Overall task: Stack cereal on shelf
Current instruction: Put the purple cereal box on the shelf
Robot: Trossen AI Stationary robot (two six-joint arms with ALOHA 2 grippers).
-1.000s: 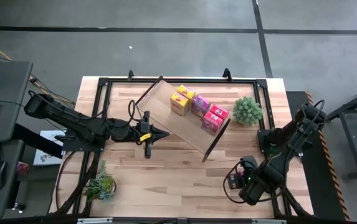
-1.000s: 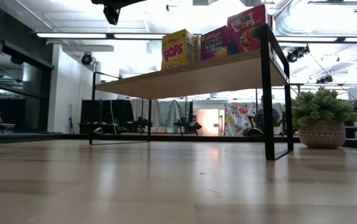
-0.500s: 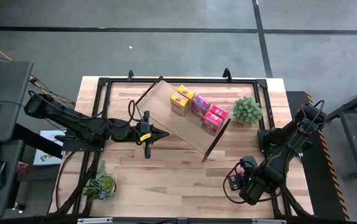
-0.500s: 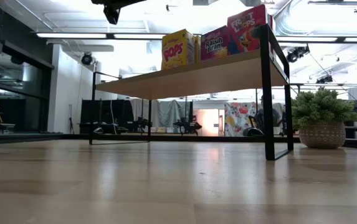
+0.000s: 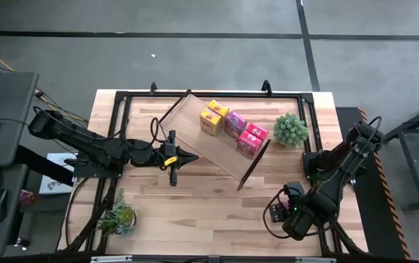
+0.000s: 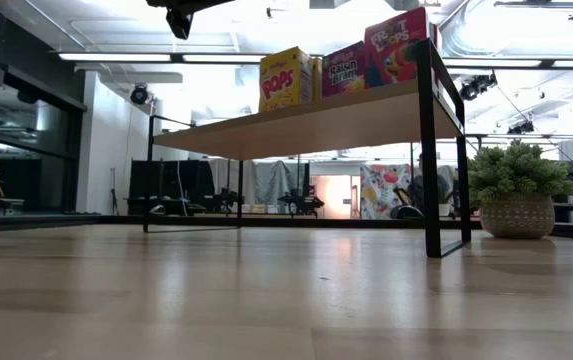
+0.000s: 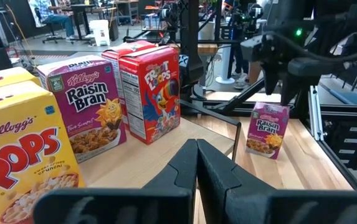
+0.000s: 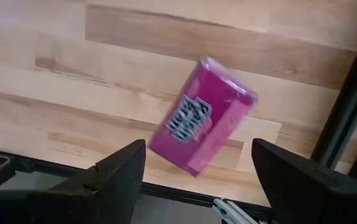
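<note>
High view: long light-wood shelf with black frame legs (image 5: 213, 142) lies diagonal on wooden surface (image 5: 194, 204); yellow, magenta, red cereal boxes (image 5: 232, 128) in row on its right half. Left end effector (image 5: 191, 156) beside shelf's front left edge, fingers together. Right end effector (image 5: 278, 212) near surface's front right corner.

Left wrist view: magenta Raisin Bran box (image 7: 266, 130) upright on surface.

Right wrist view: fingers (image 8: 119, 174) apart, box between them, unclamped.

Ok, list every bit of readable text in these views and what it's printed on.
"Kellogg's", "POPS": yellow cereal box.
"Kellogg's Raisin Bran": magenta box on the shelf.
"Froot Loops": red box.
"Raisin Bran": magenta box on the table.
Fine print on all boxes: too small to read.
</note>
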